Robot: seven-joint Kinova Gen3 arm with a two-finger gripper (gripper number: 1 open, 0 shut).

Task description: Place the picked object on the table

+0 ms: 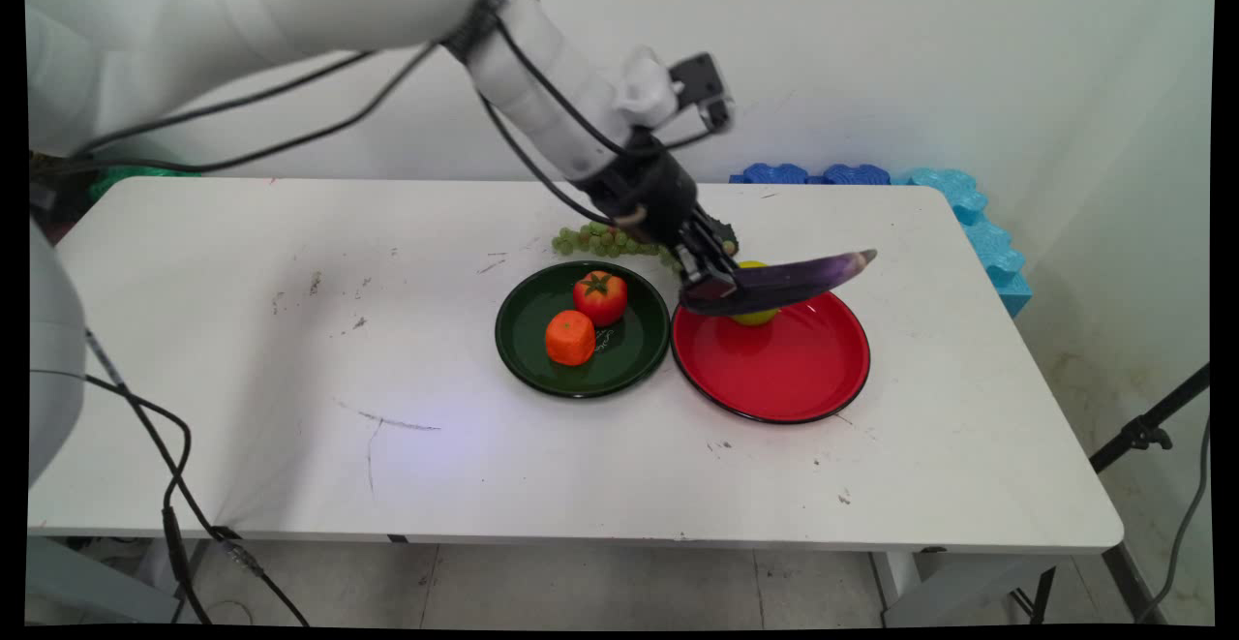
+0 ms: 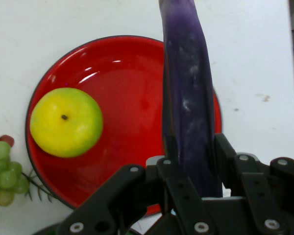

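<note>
My gripper (image 1: 714, 284) (image 2: 192, 161) is shut on the thick end of a long purple eggplant (image 1: 789, 278) (image 2: 188, 93). The eggplant hangs a little above the far part of a red plate (image 1: 774, 374) (image 2: 122, 68), its tip pointing right. A yellow-green fruit (image 1: 756, 315) (image 2: 66, 122) lies on the red plate, partly hidden behind the eggplant in the main view.
A dark green plate (image 1: 528, 350) left of the red one holds a tomato (image 1: 600, 296) and an orange fruit (image 1: 570, 337). A bunch of green grapes (image 1: 600, 240) (image 2: 5, 169) lies on the table behind the plates. Blue foam blocks (image 1: 953, 204) line the far right edge.
</note>
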